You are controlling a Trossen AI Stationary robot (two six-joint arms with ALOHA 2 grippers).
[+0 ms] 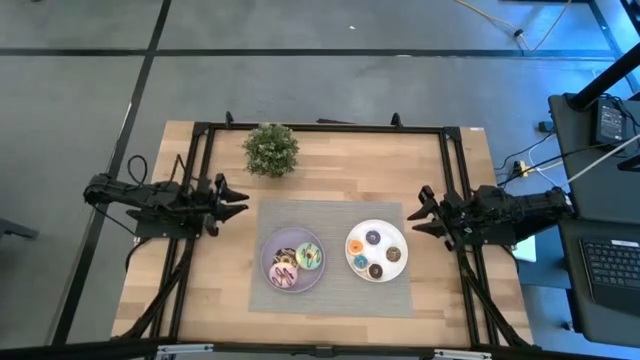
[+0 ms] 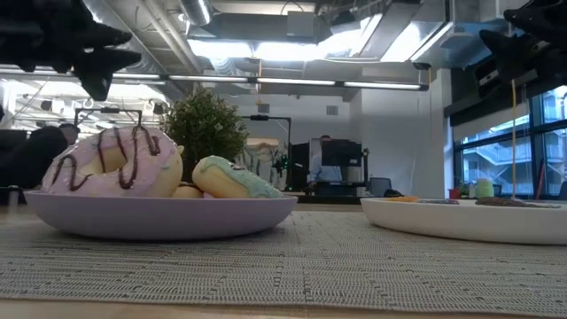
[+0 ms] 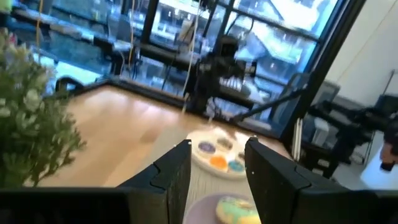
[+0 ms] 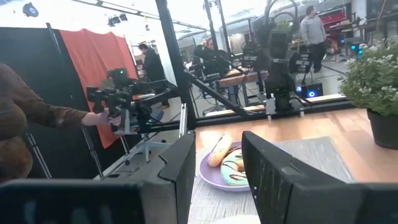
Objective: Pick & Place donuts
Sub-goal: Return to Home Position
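Seen from above, a wooden table (image 1: 330,170) is carrying a grey woven mat (image 1: 335,296), and two plates are sitting side by side on the mat. The lilac plate (image 1: 266,272), on the left arm's side, is holding the larger rings: a pink donut (image 1: 283,275) striped with chocolate drizzle, a green-iced donut (image 1: 308,256) and a tan donut (image 1: 286,256), all crowding together and touching. The white plate (image 1: 390,232), on the right arm's side, is holding the small ones, lying flat and slightly apart: an orange donut (image 1: 355,246), a blue donut (image 1: 359,262), a purple donut (image 1: 373,238), a dark brown donut (image 1: 376,271) and a fifth donut (image 1: 393,254) whose colour is hard to tell. A potted plant (image 1: 271,149) is standing near the table's far edge, beyond the lilac plate. The left gripper (image 1: 243,203) is hovering above the table's left edge, well apart from the plates, its fingers partly open and gripping nothing. The right gripper (image 1: 417,212) is hovering at the right edge, just beside the mat, only partly open and empty.
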